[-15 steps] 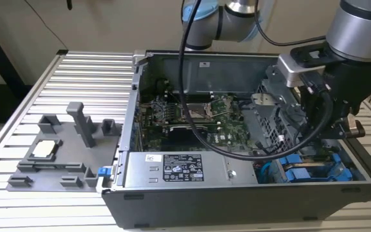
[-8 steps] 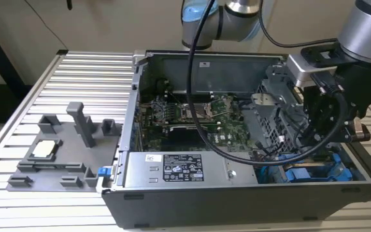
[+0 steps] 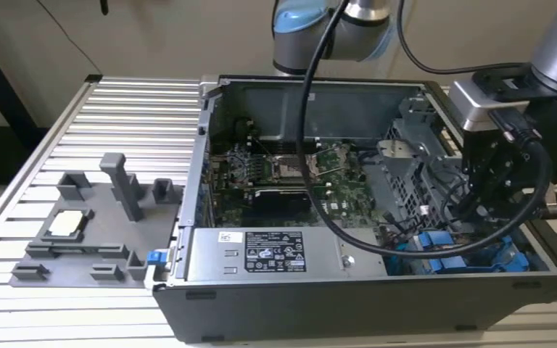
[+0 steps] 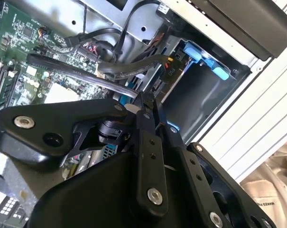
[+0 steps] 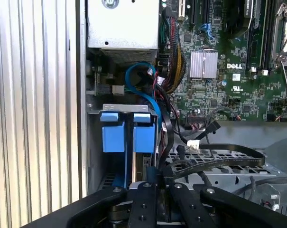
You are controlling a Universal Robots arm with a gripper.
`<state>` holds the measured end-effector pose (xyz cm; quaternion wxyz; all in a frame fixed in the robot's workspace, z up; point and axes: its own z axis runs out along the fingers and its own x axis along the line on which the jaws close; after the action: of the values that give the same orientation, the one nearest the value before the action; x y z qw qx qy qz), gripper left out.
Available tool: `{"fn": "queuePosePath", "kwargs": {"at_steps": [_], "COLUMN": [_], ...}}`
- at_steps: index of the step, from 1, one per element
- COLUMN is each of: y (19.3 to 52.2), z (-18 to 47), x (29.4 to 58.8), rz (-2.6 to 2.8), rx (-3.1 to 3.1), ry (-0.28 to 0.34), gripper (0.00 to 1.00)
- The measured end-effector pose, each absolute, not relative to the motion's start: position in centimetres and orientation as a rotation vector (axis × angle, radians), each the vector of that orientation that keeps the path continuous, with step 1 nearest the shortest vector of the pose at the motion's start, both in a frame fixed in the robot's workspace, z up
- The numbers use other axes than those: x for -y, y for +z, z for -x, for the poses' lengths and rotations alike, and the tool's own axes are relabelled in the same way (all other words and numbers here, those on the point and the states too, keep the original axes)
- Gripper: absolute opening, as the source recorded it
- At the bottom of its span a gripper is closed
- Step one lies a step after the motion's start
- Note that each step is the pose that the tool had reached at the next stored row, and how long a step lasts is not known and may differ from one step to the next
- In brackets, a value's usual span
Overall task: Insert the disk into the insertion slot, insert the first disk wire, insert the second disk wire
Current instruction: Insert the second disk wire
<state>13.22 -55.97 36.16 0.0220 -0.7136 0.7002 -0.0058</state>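
Tray: a grey parts tray (image 3: 85, 232) is lying on the ribbed table (image 3: 133, 109) at the exterior view's left, at about 9 o'clock from the computer case (image 3: 356, 304), well apart from the work.

Board: the green circuit board (image 3: 289, 174) is sitting in the middle of the case floor; a black hose (image 3: 318, 210) is hanging across it from the arm.

Gripper: the gripper (image 4: 145, 102) is reaching down into the case at the exterior view's right, with its fingers (image 5: 148, 197) closing together over a dark cable end (image 4: 134, 88). I cannot tell for sure whether it is gripping that cable or only touching it.

Disk: the disk (image 5: 126, 130) is sitting in the insertion slot (image 5: 93, 142), showing its two blue end tabs side by side. In the first wrist view it is lying at about 11 o'clock from the fingertips, just beside them, with its long axis running down into the bay.

Key relation: judging from this, the disk step is looking done and the wire work is depending on the short gap between fingertips and the disk's end.

In the way: a blue cable (image 5: 141, 83) and black flat cables (image 5: 219, 154) are crowding that gap; the perforated metal cage (image 3: 419, 181) is standing close at about 12 o'clock from the bay in the exterior view.
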Motion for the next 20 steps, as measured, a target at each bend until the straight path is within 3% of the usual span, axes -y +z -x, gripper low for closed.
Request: {"fn": "queuePosePath", "kwargs": {"at_steps": [12,20], "y": [36.2,36.0], "z": [-14.5,-14.4], "x": [56.9,57.1], "rz": [2.220,2.211], "rx": [-2.179,-2.172], "ry": [0.084,0.071], "gripper": [0.16,0.16]}}
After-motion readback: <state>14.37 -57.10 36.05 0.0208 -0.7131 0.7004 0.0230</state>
